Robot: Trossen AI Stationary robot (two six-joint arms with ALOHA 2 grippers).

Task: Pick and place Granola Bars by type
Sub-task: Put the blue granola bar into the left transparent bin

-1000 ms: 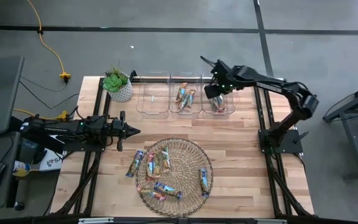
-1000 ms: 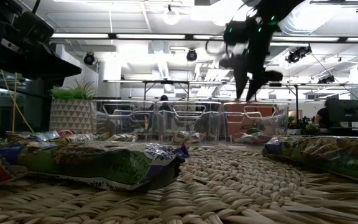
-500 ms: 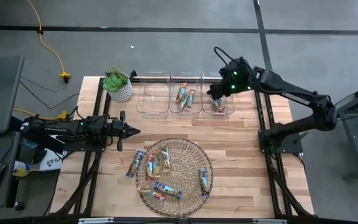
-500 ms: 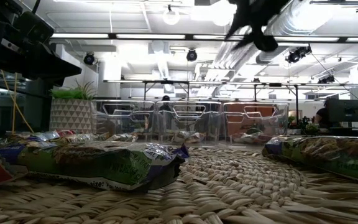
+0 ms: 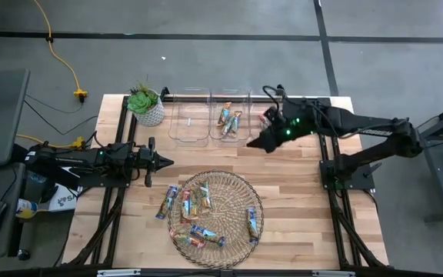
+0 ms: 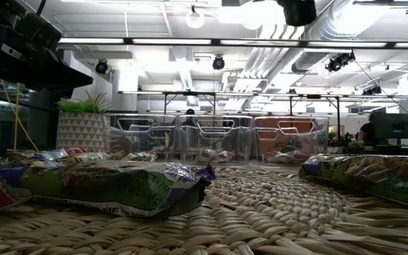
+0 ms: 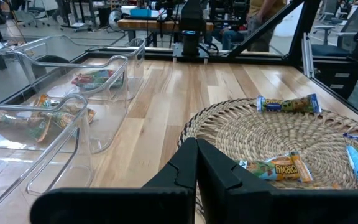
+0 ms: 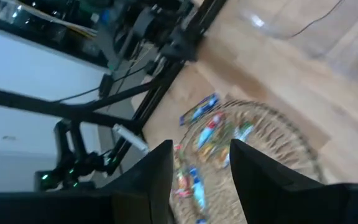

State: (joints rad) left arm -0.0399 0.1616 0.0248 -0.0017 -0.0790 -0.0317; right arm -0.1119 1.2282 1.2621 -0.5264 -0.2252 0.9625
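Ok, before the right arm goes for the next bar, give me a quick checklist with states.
1. Right gripper empty, fingers apart: ok.
2. Right gripper clear of the bins: ok, it is over bare table in front of them.
3. Bars left on the wicker mat: ok, several.
4. One bar lies at the mat's edge: ok to reach, cannot tell if it overhangs.
5. Left gripper shut, parked left of the mat: ok.
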